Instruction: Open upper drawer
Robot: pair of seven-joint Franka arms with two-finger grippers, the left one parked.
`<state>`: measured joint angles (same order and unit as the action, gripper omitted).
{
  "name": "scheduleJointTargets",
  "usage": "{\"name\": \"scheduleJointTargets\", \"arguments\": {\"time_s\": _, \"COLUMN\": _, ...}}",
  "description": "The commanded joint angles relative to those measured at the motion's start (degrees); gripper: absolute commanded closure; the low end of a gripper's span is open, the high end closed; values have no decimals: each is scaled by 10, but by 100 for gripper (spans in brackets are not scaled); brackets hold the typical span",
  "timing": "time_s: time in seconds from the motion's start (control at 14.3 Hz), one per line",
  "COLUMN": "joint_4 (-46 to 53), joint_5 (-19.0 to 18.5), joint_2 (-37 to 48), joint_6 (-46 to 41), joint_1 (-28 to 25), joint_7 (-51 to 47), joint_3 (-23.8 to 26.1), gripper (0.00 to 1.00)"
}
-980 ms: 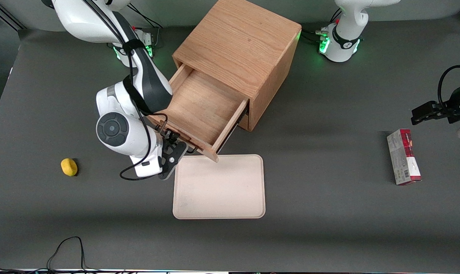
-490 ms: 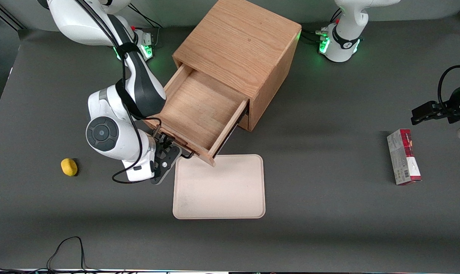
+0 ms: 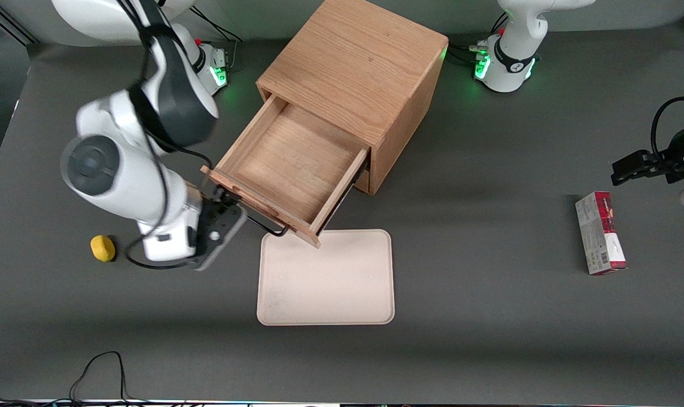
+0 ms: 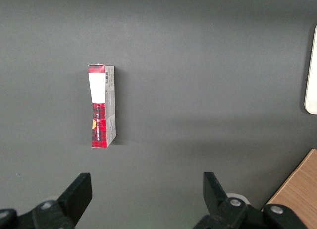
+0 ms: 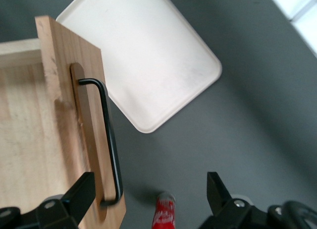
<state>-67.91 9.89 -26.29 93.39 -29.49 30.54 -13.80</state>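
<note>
The gripper [image 3: 220,217] hangs from a bent wrist, fingers [image 5: 79,197] spread.

The upper drawer [image 3: 288,169] is light oak-look wood with visible grain and a matt finish; its handle [image 5: 108,140] is a thin black bar, smooth, with a slight sheen. The cabinet [image 3: 356,62] shows the same grained wood. The tray [image 3: 328,280] is cream, smooth and matt, plastic by its look. The table [image 3: 489,316] is covered in a dark grey matt surface. The box [image 3: 600,232] is printed cardboard. The tool [image 3: 220,217] is black, on a glossy white arm casing, near the handle's end.
</note>
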Motion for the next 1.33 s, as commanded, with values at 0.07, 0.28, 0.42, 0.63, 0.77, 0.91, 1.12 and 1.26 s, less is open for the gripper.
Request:
{"name": "scheduleJointTargets", "arguments": {"time_s": 0.07, "joint_4": -1, "joint_5": -2, "joint_2": 64, "joint_6": -38, "joint_1": -3, "joint_7": -132, "joint_3": -36, "gripper": 0}}
{"name": "scheduleJointTargets", "arguments": {"time_s": 0.28, "joint_4": -13, "joint_5": -31, "joint_2": 97, "joint_6": -59, "joint_1": -3, "joint_7": -203, "joint_3": -52, "gripper": 0}}
{"name": "scheduleJointTargets", "arguments": {"time_s": 0.42, "joint_4": -31, "joint_5": -51, "joint_2": 116, "joint_6": -64, "joint_1": -2, "joint_7": -229, "joint_3": -66, "gripper": 0}}
{"name": "scheduleJointTargets", "arguments": {"time_s": 0.63, "joint_4": -54, "joint_5": -52, "joint_2": 134, "joint_6": -64, "joint_1": 0, "joint_7": -276, "joint_3": -93, "gripper": 0}}
{"name": "scheduleJointTargets", "arguments": {"time_s": 0.77, "joint_4": -99, "joint_5": -54, "joint_2": 167, "joint_6": -27, "joint_1": 44, "joint_7": -297, "joint_3": -75, "gripper": 0}}
{"name": "scheduleJointTargets", "arguments": {"time_s": 0.91, "joint_4": -173, "joint_5": -55, "joint_2": 219, "joint_6": 14, "joint_1": 115, "joint_7": -297, "joint_3": -7, "gripper": 0}}
{"name": "scheduleJointTargets", "arguments": {"time_s": 1.12, "joint_4": -232, "joint_5": -65, "joint_2": 257, "joint_6": 28, "joint_1": 170, "joint_7": -294, "joint_3": 35, "gripper": 0}}
{"name": "scheduleJointTargets", "arguments": {"time_s": 1.26, "joint_4": -241, "joint_5": -72, "joint_2": 265, "joint_6": 28, "joint_1": 198, "joint_7": -293, "joint_3": 55, "gripper": 0}}
